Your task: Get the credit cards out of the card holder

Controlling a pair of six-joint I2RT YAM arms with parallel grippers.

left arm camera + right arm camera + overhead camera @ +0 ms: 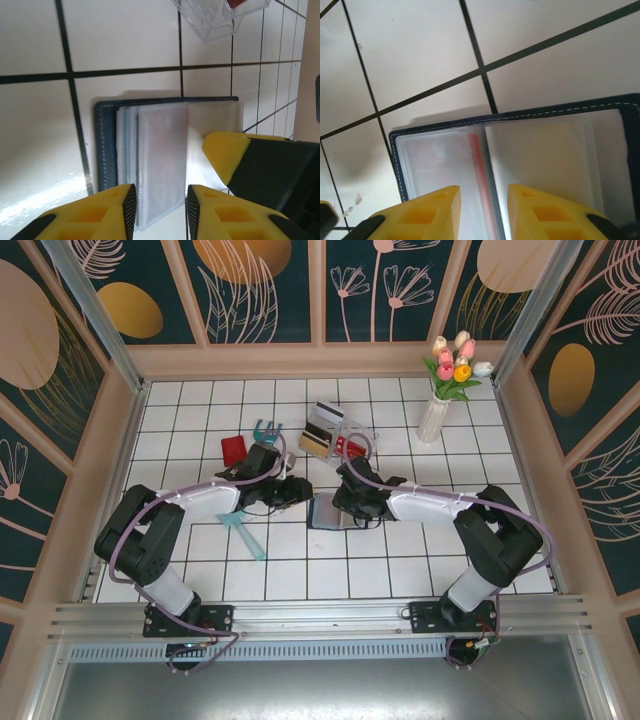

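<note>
Glossy white tiles [125, 35] — stitched navy card holder [520, 165], frosted plastic sleeves [162, 160].

Open navy-blue folding wallet [322, 512]: partly hidden under right gripper from above; its near edge behind left gripper [161, 207], pinch on sleeves unclear. Beyond wallet, clear plastic box [212, 17] cut by frame top. Inside wallet, thin red strip [476, 160] blurred.
</note>
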